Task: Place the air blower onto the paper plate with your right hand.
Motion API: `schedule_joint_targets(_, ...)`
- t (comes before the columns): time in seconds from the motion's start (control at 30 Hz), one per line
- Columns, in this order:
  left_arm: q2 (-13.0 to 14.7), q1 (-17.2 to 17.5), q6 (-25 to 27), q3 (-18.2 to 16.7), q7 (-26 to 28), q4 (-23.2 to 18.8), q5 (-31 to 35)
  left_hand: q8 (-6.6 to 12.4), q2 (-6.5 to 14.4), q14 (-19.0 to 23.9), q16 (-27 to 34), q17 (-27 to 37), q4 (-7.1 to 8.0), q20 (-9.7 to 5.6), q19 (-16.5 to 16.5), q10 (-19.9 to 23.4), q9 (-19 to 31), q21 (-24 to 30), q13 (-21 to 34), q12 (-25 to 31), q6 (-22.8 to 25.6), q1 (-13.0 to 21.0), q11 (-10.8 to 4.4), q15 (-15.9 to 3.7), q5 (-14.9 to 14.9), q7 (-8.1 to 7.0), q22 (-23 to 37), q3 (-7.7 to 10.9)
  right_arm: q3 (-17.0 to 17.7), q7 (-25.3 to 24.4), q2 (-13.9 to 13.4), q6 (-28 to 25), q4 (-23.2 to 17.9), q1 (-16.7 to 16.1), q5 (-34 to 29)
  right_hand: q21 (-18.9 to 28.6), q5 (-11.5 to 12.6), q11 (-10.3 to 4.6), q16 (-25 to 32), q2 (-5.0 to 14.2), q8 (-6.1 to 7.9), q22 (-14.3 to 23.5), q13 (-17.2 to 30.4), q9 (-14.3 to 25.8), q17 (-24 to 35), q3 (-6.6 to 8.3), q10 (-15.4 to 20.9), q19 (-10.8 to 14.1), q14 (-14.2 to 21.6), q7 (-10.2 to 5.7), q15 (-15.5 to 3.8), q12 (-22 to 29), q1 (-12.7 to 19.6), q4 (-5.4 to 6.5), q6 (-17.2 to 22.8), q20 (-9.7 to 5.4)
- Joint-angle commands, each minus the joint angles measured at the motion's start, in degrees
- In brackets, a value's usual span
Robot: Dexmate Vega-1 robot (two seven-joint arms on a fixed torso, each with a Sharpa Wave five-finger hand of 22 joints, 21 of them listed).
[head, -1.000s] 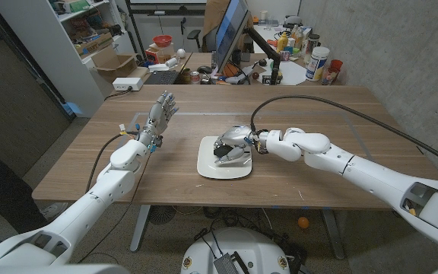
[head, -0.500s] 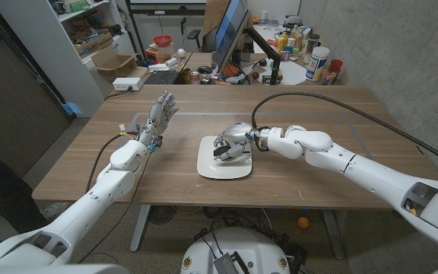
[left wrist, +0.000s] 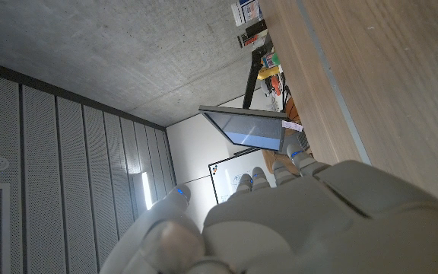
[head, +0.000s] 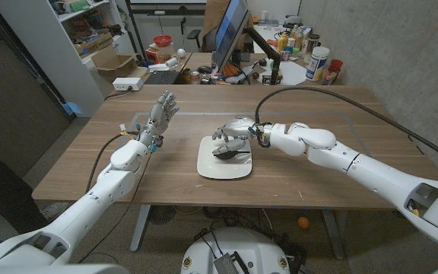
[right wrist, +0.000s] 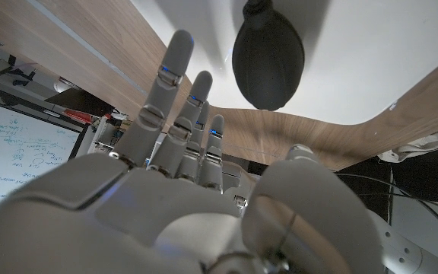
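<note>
Bare table [head: 318,160] surrounds the paper plate [head: 207,169]; clutter stands beyond the far edge.

The right arm is reaching in across the table with its wrist bent, and the right hand [head: 235,131] is hovering with fingers [right wrist: 175,91] extended and spread apart, holding nothing. The left arm is stretching forward on its own side, well apart from the right hand; the left hand [head: 160,113] is standing raised, fingers [head: 169,101] pointing forward and slightly apart, gripping nothing
</note>
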Motion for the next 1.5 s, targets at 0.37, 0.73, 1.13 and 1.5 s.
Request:
schedule_joint_targets(0.37,0.36,0.72,0.41,0.03,0.88,-1.37,0.34,0.06,5.72,-2.23,0.22,0.12,-0.05,0.01,0.45,-3.22,0.26,-0.14,0.27,0.15,-2.27,0.32,0.58,0.41,0.32,0.20,0.14,-0.19,3.44,-2.88,-1.44,-1.46,-3.57,-1.52,0.19,-7.03,1.28,-0.23,-4.08,0.74,-0.91,0.03,-2.87,-1.12,-2.65,-1.23,-2.40,-8.90,-5.24,-0.88,-0.49,-4.04,-1.11,-0.47,-1.38,5.83)
schedule_joint_targets(0.73,0.65,1.26,0.35,-0.18,1.20,-2.11,0.37,0.07,5.73,-2.23,0.22,0.12,-0.05,0.02,0.46,-3.18,0.26,-0.20,0.27,0.16,-2.26,0.31,0.50,0.44,0.33,0.14,0.15,-0.21,4.63,-3.53,-1.64,-2.78,-5.55,-1.73,-0.56,-12.65,1.80,-0.46,-5.87,1.35,-1.55,0.06,-4.67,-2.02,-4.26,-1.98,-3.91,-16.53,-10.24,-1.48,0.84,-7.06,-1.70,-0.73,-2.70,9.36)
schedule_joint_targets(1.13,0.86,1.71,0.33,-0.31,1.44,-2.75,0.37,0.07,5.73,-2.24,0.21,0.12,-0.04,0.03,0.47,-3.27,0.26,-0.26,0.27,0.13,-2.26,0.32,0.44,0.46,0.35,0.21,0.15,-0.22,5.81,-3.30,-1.98,-4.52,-7.52,-1.99,-0.99,-18.08,2.20,-1.17,-6.60,1.90,-2.33,0.09,-6.48,-3.06,-6.22,-2.84,-6.80,-22.44,-17.22,-2.45,2.12,-11.04,-2.17,-1.01,-4.66,11.64)
schedule_joint_targets(1.5,0.95,1.98,0.28,-0.41,1.53,-3.13,0.31,0.06,5.74,-2.29,0.19,0.12,-0.05,0.13,0.43,-3.26,0.26,-0.34,0.27,0.14,-2.29,0.32,0.56,0.44,0.36,0.15,0.15,-0.24,6.62,-3.16,-1.97,-6.32,-8.52,-2.23,-0.97,-22.16,2.27,-2.47,-6.90,2.10,-2.36,0.08,-8.23,-3.90,-8.23,-3.62,-11.19,-25.75,-23.29,-2.70,3.47,-15.42,-2.30,-1.41,-5.14,12.36)
